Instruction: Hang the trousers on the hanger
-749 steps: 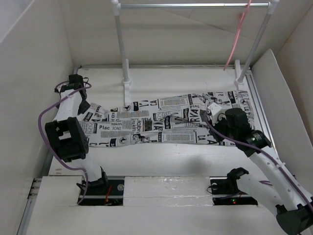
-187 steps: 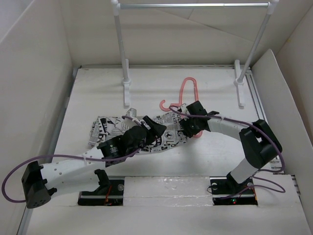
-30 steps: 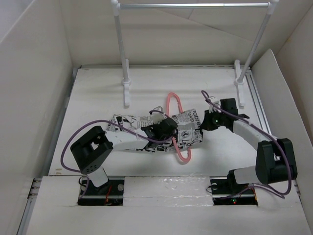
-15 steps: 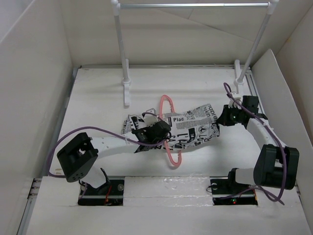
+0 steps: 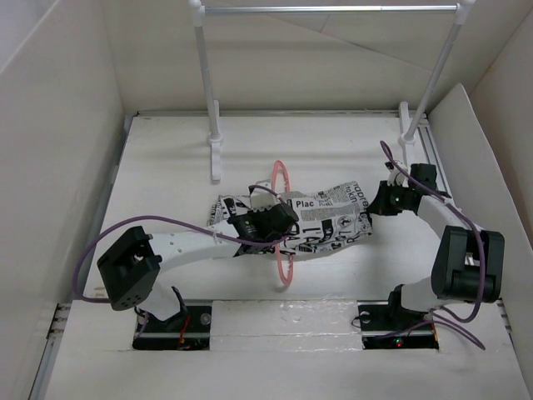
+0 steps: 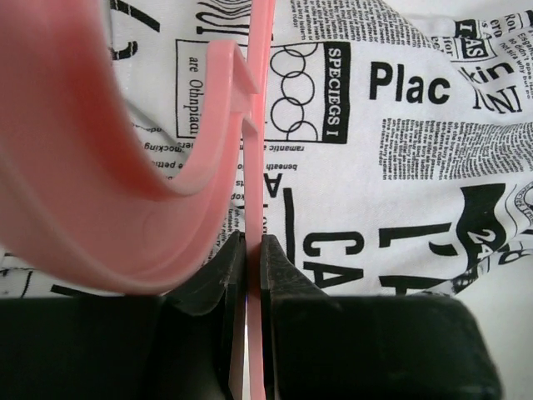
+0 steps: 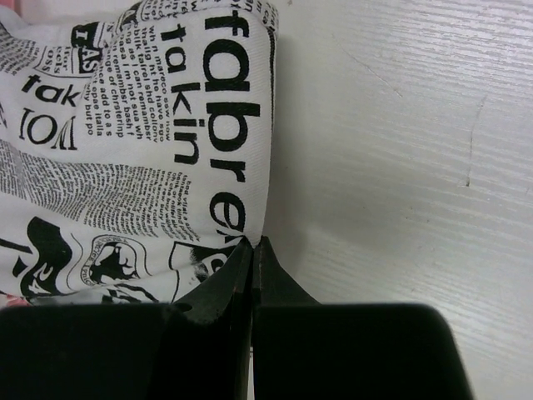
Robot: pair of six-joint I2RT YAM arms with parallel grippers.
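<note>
The newspaper-print trousers (image 5: 329,215) hang bunched between my two grippers, just above the table's middle. The pink hanger (image 5: 286,268) stands nearly edge-on through the cloth, one curved end above it and one below. My left gripper (image 5: 281,232) is shut on the hanger's thin rod (image 6: 252,208), with a broad pink curve (image 6: 150,192) close to the lens and the trousers (image 6: 400,167) behind. My right gripper (image 5: 372,207) is shut on the cloth's right edge; in the right wrist view its jaws (image 7: 252,250) pinch a fold of the trousers (image 7: 125,150).
A rack of two white posts (image 5: 214,125) and a silver bar (image 5: 329,8) stands at the back. White walls enclose the table (image 5: 166,167) on left and rear, and a slanted white panel (image 5: 475,158) stands on the right.
The right gripper pulled the cloth's end rightward, stretching the trousers out. The left gripper shifted with the hanger, which has turned from a wide loop to nearly edge-on.
</note>
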